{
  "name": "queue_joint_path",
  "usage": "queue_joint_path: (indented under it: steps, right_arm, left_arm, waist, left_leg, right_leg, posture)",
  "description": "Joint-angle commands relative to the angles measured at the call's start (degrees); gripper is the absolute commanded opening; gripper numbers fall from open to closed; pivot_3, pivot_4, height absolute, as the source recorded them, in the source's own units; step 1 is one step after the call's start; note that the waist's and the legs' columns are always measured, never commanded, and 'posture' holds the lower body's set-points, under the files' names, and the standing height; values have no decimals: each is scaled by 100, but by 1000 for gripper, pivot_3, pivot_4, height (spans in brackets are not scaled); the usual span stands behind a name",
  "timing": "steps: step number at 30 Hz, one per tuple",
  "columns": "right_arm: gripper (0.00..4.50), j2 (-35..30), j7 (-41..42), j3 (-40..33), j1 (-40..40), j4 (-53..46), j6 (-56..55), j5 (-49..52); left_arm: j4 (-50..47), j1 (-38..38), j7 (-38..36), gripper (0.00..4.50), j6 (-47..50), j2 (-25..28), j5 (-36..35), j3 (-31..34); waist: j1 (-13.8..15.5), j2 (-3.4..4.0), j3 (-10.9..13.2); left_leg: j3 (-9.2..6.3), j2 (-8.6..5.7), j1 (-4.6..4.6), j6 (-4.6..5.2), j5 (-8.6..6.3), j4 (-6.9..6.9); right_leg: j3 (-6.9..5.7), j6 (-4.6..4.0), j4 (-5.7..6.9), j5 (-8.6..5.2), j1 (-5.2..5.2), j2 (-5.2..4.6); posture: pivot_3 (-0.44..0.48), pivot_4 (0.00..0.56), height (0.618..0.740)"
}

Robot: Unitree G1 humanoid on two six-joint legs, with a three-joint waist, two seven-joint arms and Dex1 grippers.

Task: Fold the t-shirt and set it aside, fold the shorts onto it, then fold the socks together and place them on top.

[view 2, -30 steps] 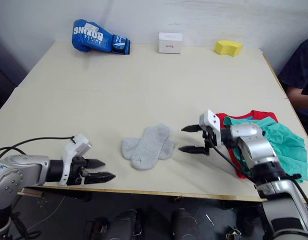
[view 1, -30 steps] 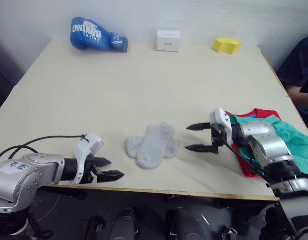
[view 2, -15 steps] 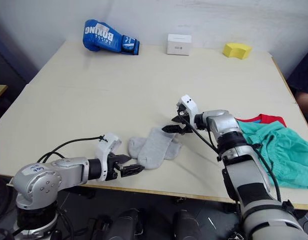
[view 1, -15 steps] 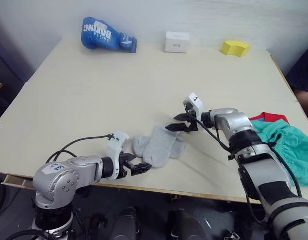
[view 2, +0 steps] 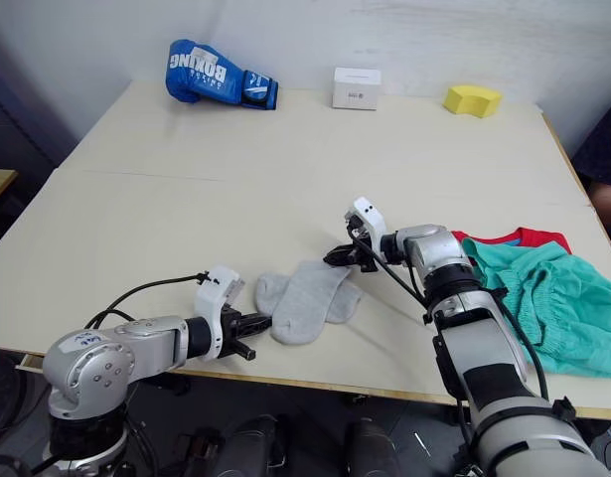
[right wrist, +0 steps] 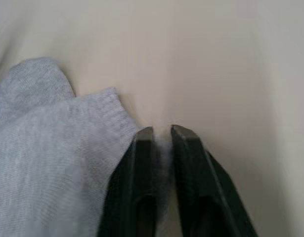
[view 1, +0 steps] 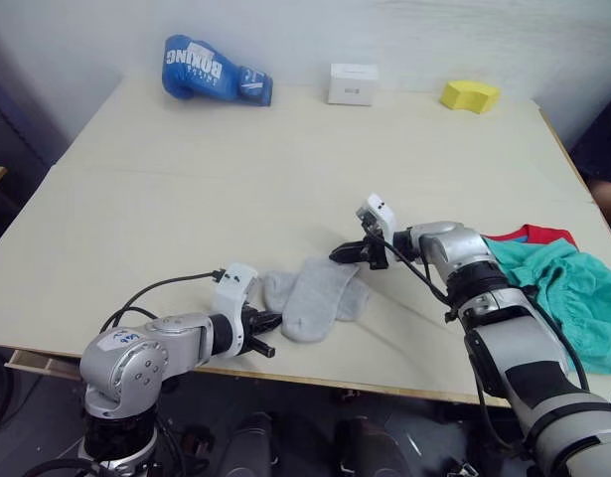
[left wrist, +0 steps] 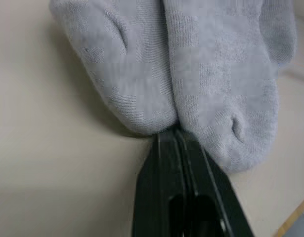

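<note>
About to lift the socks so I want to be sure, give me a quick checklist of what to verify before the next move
1. Left gripper holding the socks: no; the left wrist view shows its fingers pressed together at the near edge, where the two socks meet.
2. Right gripper pinching the far end: ok; a bit of grey knit sits between its nearly closed fingers.
3. Both socks caught, not just one: cannot tell.
4. Socks overlapping as a pair: ok.
5. Shorts lying on the t-shirt at the right edge of the table: ok.
6. Blue boxing glove, white box and yellow block out of the way: ok, all along the far edge.
</note>
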Motion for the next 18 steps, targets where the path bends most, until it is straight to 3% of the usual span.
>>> queue_joint_path:
  steps: [1, 4, 11, 15, 18]
  right_arm:
    - [23, -5, 6, -340, 29, -293, -207, 152]
    - [23, -1, 36, -487, 57, -386, -292, 216]
    - [23, -211, 108, -981, 280, -1176, -135, 593]
    - [23, -296, -21, -1113, 524, -1612, 120, 714]
    - [23, -323, -94, -1099, 741, -1836, 230, 724]
  left_arm:
    - [184, 183, -128, 0, 283, 72, -40, -347]
    - [136, 125, -296, 0, 269, 120, -17, -225]
    - [52, -22, -1096, 0, 152, 323, -463, 958]
    - [50, 7, -1367, 0, 76, 598, -520, 1020]
    - [85, -41, -1395, 0, 99, 510, -521, 1023]
  waist:
    - [0, 0, 0]
    - [-9, 0, 0]
    - [-30, -9, 11]
    - [-32, -11, 12]
    - [-48, -11, 12]
  left_leg:
    - [0, 0, 0, 0, 0, -2]
    - [4, 1, -1, -1, 0, -11]
    - [9, 16, -18, -16, -5, -30]
    - [17, 22, -50, 3, 12, -32]
    - [26, 21, -60, 4, 12, -32]
  right_leg:
    - [0, 0, -2, 0, -1, 0]
    - [1, 0, -13, 0, -2, 2]
    - [5, -1, -35, -1, -22, 27]
    - [13, -4, -32, -2, -62, 34]
    - [21, -4, -31, -2, -76, 33]
  posture:
    - [0, 150, 740]
    - [0, 150, 740]
    - [0, 150, 740]
    - [0, 150, 740]
    - [0, 150, 740]
